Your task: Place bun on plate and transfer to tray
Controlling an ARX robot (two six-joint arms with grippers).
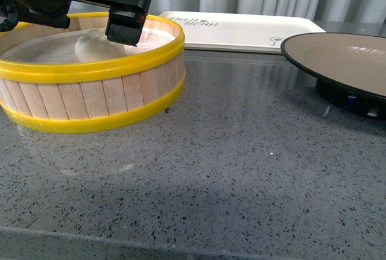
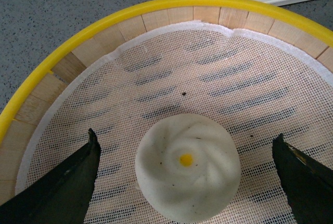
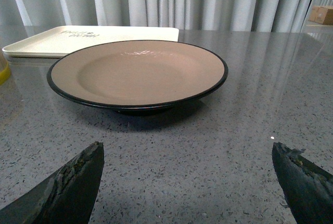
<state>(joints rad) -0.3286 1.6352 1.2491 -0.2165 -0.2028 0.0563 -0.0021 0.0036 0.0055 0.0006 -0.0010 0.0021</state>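
Bun [image 2: 187, 174] is seen in the steamer [image 2: 156, 5] at left, straddled by the left pincer [image 2: 185, 134], spread apart for a grasp; the right pincer [image 3: 187, 148], also apart, is held facing the plate [image 3: 138, 70].

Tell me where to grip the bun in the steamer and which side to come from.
Grip the bun across its rounded sides, below the pleated top, coming down from above. The steamer wall rings it, so a sideways approach looks blocked. The left claw hangs open with a finger either side.
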